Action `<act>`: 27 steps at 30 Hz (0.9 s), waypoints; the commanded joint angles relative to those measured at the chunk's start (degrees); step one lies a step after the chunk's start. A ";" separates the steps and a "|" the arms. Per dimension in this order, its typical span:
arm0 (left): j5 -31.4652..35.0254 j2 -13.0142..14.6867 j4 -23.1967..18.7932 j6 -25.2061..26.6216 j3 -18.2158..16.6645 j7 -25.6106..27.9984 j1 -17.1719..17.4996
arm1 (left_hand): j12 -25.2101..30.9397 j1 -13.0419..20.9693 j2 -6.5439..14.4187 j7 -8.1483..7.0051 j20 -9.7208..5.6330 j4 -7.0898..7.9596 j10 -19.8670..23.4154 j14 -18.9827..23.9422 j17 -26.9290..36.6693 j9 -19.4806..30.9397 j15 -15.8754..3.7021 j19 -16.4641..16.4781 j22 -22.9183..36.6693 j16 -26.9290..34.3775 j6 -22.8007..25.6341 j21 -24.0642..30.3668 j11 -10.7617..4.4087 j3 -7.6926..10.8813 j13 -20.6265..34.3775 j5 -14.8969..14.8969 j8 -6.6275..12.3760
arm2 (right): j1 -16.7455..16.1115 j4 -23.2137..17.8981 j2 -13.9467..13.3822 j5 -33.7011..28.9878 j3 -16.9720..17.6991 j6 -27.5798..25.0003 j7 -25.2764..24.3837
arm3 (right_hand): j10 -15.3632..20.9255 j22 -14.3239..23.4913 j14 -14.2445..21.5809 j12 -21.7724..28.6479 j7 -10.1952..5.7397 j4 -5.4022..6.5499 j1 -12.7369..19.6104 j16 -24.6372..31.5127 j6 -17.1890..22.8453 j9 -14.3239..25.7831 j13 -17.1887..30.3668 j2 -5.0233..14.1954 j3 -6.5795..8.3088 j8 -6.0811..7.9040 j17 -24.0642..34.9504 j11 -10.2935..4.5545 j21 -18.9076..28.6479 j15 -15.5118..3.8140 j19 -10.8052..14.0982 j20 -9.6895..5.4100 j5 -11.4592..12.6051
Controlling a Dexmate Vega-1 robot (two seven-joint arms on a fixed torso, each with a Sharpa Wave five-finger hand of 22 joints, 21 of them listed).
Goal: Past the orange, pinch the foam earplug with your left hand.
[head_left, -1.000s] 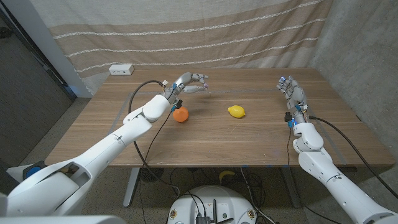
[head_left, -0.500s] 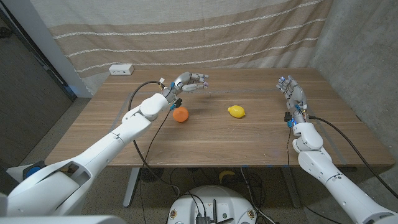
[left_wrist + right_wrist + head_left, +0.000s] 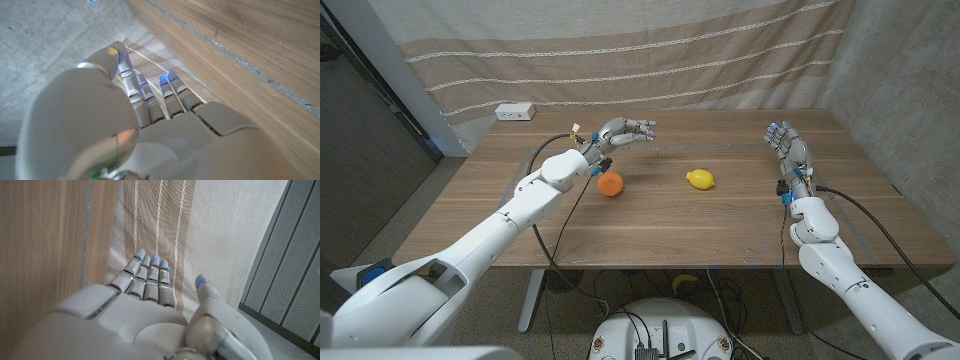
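Left hand point(image 3: 628, 131) was past the orange point(image 3: 610, 184), raised over the far part of the tabletop point(image 3: 720, 215), fingers point(image 3: 150, 100) extended and close together, nothing visibly held. Couldn't make out the earplug, too small to tell. Lemon point(image 3: 699, 179) sat well to the right of the orange. Right hand point(image 3: 788, 148) stood upright, well right of the orange near the tabletop's right edge, fingers point(image 3: 148, 277) straight, side by side, empty.
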 commanded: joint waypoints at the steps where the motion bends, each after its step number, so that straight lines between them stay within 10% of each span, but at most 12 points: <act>1: -9.17 -1.07 1.47 3.41 -1.56 -5.24 -0.62 | -0.14 -0.36 0.19 -0.09 -1.45 0.13 -0.36 -0.18 0.09 15.26 -10.20 0.43 0.29 -0.06 -0.20 -0.06 0.03 0.61 0.23 0.67 9.17 | -0.80 -1.00 -0.23 -0.43 0.20 0.05 -0.73 | 0.22 0.16 0.29 0.14 0.07 0.01 -0.45 0.21 0.38 0.14 0.26 -0.10 0.56 -0.08 -0.07 0.00 -0.38 -0.29 0.51 0.02 0.02; 27: -20.46 -1.37 4.52 9.04 -3.06 -14.51 -2.23 | -0.11 -1.39 0.04 -0.34 -0.92 0.41 -1.13 -1.04 0.19 15.39 -10.05 -0.14 0.37 -0.03 -0.61 -0.22 0.04 1.23 0.30 1.84 9.42 | -4.64 -6.31 0.07 -3.94 0.28 -0.07 -5.35 | 0.26 0.18 0.22 0.17 0.08 -0.06 -0.59 0.22 0.38 0.14 0.30 -0.11 0.73 -0.07 -0.08 0.08 -0.82 -0.39 0.72 0.02 0.00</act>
